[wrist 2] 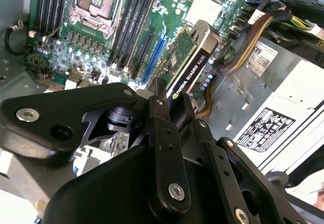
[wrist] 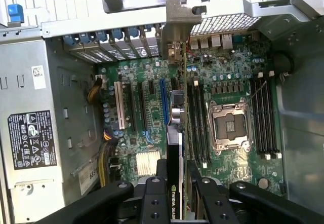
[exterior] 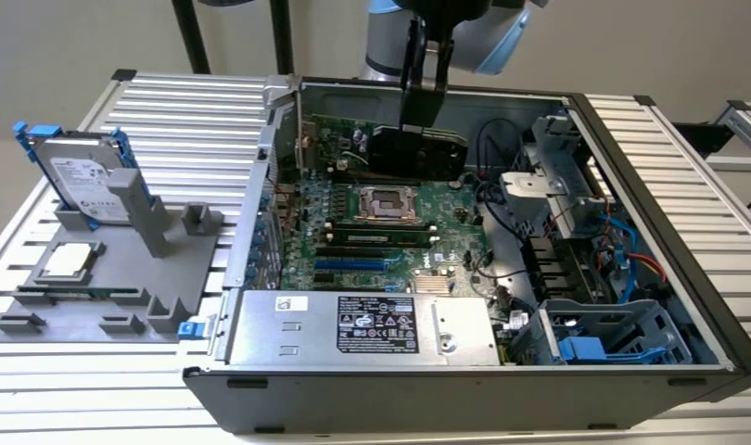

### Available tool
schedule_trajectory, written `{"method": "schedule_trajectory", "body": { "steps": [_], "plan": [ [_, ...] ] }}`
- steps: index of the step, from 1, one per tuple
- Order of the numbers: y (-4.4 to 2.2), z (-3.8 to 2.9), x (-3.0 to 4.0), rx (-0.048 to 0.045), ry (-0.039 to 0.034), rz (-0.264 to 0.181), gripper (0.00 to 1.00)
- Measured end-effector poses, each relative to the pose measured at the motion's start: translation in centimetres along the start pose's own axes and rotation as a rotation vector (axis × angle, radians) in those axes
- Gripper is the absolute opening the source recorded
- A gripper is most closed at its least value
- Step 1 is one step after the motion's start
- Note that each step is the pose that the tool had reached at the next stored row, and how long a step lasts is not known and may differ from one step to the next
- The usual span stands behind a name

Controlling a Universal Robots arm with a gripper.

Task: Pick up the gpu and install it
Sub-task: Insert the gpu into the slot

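Observation:
My gripper (exterior: pixel 423 116) hangs above the open computer case (exterior: pixel 623 139), shut on the gpu (exterior: pixel 413 153). The card shows its black cover in the exterior view and is held on edge above the green motherboard (exterior: pixel 363 241), near the case's middle. In the second wrist view the gripper (wrist 2: pixel 174 110) clamps the near end of the gpu (wrist 2: pixel 195 62). In the first wrist view the gpu (wrist: pixel 175 133) runs edge-on from the gripper (wrist: pixel 174 186) towards its silver bracket (wrist: pixel 174 31) at the case's rear openings, right beside the blue slot (wrist: pixel 163 102).
The empty CPU socket (exterior: pixel 385 201) and memory slots (wrist: pixel 198 127) lie close by the card. A power supply (exterior: pixel 357 324) fills the case's near side, with cables and a drive cage (exterior: pixel 598 338) at the exterior view's right. A hard drive (exterior: pixel 85 176) and a CPU chip (exterior: pixel 69 260) sit on a grey fixture outside.

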State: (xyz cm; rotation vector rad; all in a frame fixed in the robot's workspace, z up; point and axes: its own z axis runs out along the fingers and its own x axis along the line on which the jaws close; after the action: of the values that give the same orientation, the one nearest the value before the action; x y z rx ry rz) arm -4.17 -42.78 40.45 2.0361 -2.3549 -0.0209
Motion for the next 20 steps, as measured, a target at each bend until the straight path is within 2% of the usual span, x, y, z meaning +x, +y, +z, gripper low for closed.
{"method": "schedule_trajectory", "body": {
  "steps": [7,20],
  "plan": [
    [-0.31,0.88,-0.15,0.0014,0.0001,-0.005,0.00],
    [-0.61,2.79,-0.38,0.0113,-0.0008,-0.023,0.00]
  ]
}}
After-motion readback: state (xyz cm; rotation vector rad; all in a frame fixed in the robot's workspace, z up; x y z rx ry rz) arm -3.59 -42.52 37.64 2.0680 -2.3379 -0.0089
